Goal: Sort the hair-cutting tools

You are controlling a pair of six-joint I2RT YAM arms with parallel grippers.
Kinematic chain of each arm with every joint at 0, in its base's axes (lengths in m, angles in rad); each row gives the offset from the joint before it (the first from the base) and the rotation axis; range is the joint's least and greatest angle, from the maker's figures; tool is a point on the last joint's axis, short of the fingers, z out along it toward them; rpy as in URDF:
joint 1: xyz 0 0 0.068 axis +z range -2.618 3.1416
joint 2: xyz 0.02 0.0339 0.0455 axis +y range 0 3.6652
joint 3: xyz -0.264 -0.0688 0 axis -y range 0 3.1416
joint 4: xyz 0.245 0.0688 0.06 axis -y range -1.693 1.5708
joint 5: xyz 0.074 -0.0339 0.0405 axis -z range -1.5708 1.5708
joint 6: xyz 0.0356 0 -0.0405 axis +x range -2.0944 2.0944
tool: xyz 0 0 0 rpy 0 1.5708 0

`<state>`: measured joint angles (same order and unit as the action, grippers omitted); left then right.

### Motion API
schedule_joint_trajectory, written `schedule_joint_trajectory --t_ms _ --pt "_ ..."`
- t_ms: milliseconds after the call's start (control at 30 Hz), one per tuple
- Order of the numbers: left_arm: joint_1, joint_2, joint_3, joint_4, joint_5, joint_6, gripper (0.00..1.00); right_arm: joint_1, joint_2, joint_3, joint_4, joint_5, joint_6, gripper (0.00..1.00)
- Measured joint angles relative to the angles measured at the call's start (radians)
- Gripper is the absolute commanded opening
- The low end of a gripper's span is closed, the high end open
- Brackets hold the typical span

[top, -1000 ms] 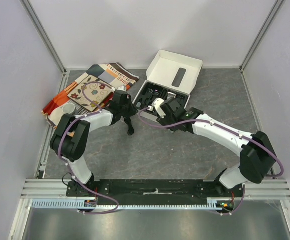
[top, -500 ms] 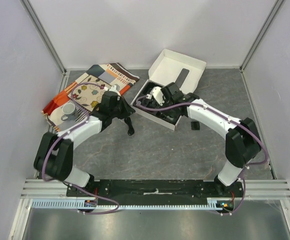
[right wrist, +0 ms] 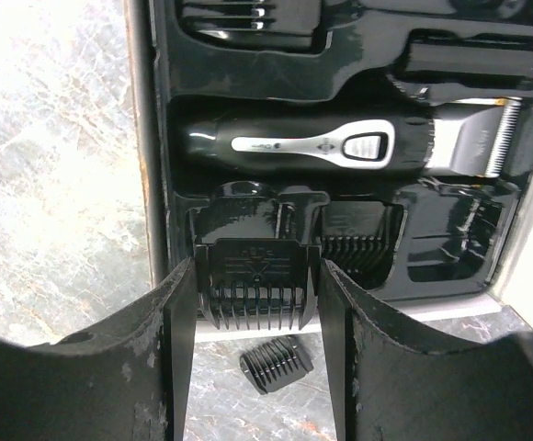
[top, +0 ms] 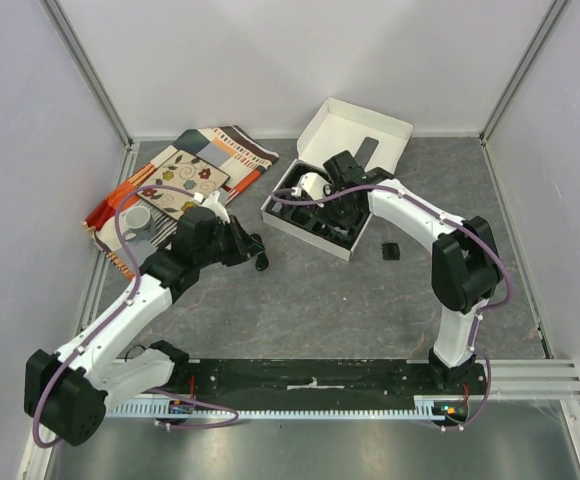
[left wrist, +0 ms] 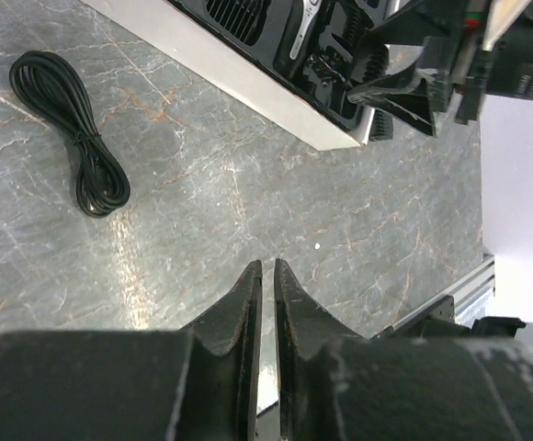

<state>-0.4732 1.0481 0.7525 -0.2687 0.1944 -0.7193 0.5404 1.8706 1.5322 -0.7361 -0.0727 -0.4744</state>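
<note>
The black-and-silver clipper point(right wrist: 340, 145) lies in the black moulded tray point(right wrist: 161, 110) of the white box point(top: 355, 138). My right gripper point(right wrist: 257, 266) is shut on a squarish black comb attachment point(right wrist: 255, 294) at the tray's near edge; in the top view it point(top: 332, 208) hovers over the tray. Another comb point(right wrist: 363, 243) sits in a tray slot. A loose comb point(right wrist: 276, 365) lies on the table point(top: 391, 251). The coiled black cord point(left wrist: 69, 129) lies on the table left of the box point(top: 261, 262). My left gripper point(left wrist: 267, 265) is shut and empty, just left of the cord point(top: 250, 245).
A patterned cloth point(top: 185, 175) lies at the back left with a white cup point(top: 135, 218) on it. The box's open lid point(top: 370, 125) leans toward the back wall. Grey marbled table surface point(top: 310, 300) spreads in front of the box.
My right gripper has moved back a little over the tray, and the box has shifted slightly. My left arm has swung out to the left and its gripper has drawn back near the cord.
</note>
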Motion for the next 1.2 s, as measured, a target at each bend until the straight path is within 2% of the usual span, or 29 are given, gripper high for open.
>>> schedule_joint_trajectory --t_ms 300,1200 --pt "0.000 -0.122 0.000 -0.126 0.000 0.011 0.17 -0.002 0.042 0.006 -0.048 -0.034 -0.027 0.47" --pt "0.000 -0.101 0.000 -0.157 0.000 0.029 0.19 -0.021 0.101 0.043 -0.040 -0.078 -0.023 0.58"
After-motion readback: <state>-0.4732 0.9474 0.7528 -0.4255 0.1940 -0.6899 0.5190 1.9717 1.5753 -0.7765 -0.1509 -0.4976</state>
